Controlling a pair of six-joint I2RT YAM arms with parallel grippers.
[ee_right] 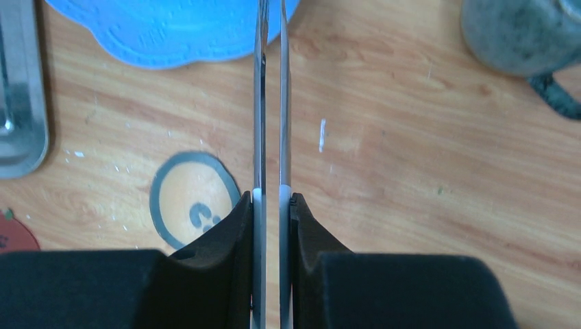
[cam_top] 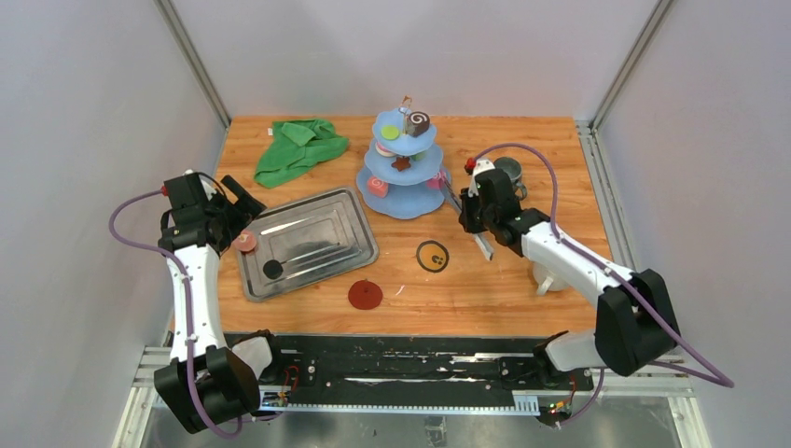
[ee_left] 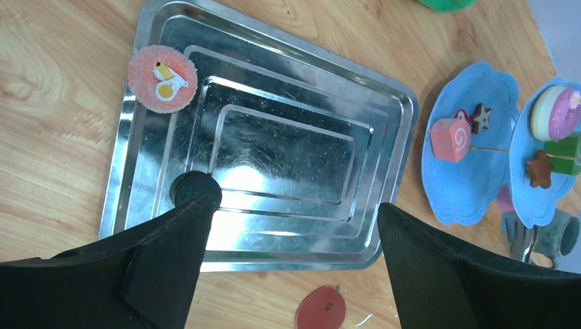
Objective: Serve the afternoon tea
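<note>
A blue three-tier stand (cam_top: 406,168) holds several sweets, among them a pink swirl roll (ee_left: 450,139) and a brown star (ee_left: 481,116). On the steel tray (cam_top: 322,224) lie a pink disc (ee_left: 162,79) and a black disc (ee_left: 194,187). My left gripper (ee_left: 294,226) is open and empty over the tray's back left corner. My right gripper (ee_right: 272,202) is shut on metal tongs (ee_right: 270,103) that point at the stand's bottom plate (ee_right: 171,27). The grey-green mug (cam_top: 509,171) stands behind it. The white mug (cam_top: 548,276) is by the right forearm.
A green cloth (cam_top: 300,147) lies at the back left. A red coaster (cam_top: 365,295) and a black-ringed yellow coaster (cam_top: 432,256) lie flat on the wood in front of the tray and stand. Grey walls close in both sides.
</note>
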